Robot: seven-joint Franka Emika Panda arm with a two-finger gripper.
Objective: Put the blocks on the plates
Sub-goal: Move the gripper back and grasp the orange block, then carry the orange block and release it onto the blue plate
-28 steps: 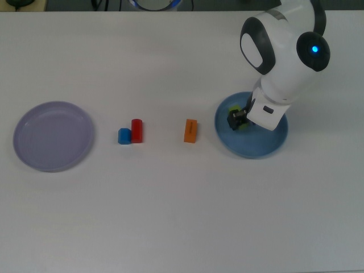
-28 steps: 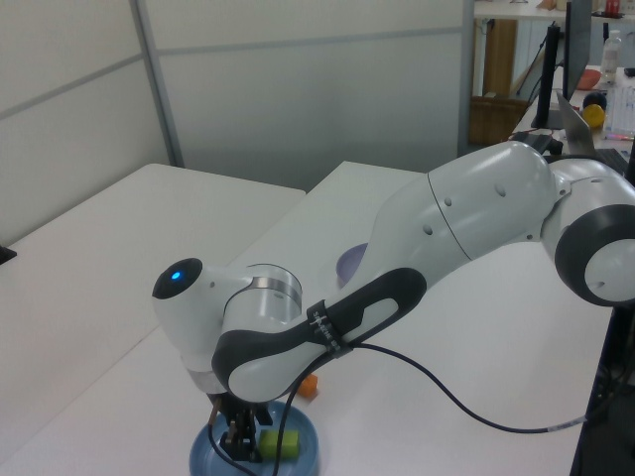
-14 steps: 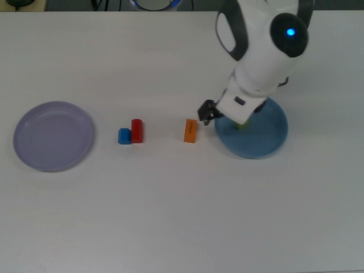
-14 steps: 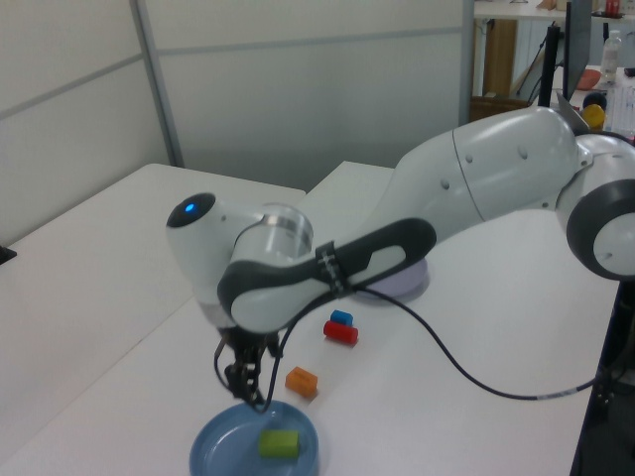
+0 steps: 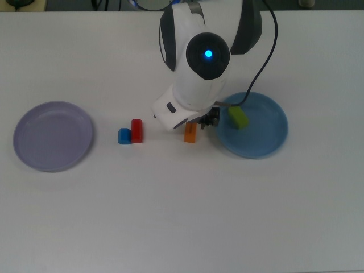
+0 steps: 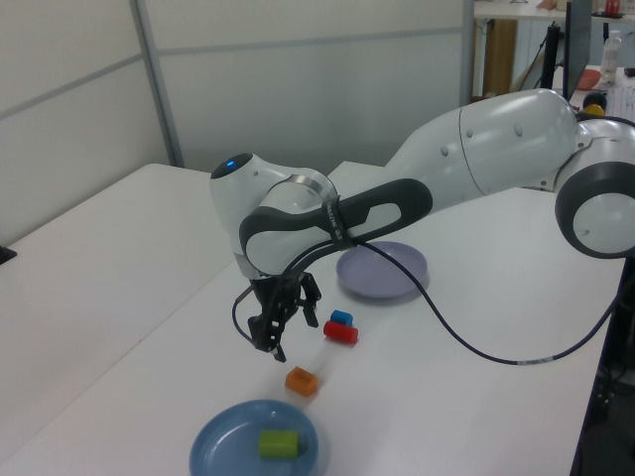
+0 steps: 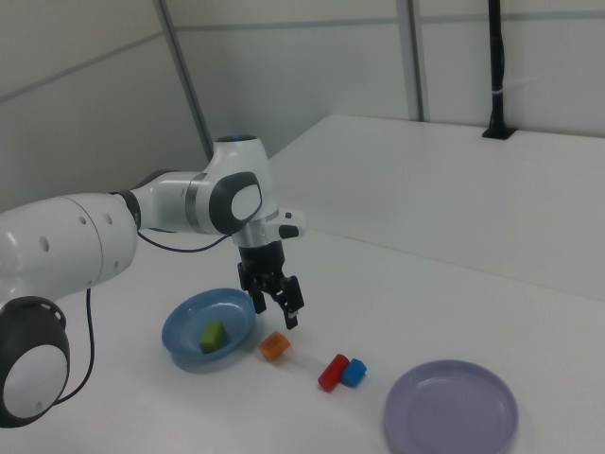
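In the right view's centre the gripper [image 7: 277, 309] hangs with fingers apart and empty above the orange block [image 7: 274, 346], while the green block [image 7: 213, 336] lies in the blue plate [image 7: 189, 322] at lower left, and the red block [image 7: 332, 372] touches the blue cube [image 7: 354, 373] beside the empty lavender plate [image 7: 451, 411] at lower right.

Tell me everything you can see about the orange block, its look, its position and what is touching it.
The orange block is a small oblong with a groove in its top face and a matte, even colour. It lies flat on the white table, between the red block and the blue plate, close to the plate's rim but apart from it. Only the table touches it. The hand hangs open above it, not touching. In the top view the arm hides its upper end.
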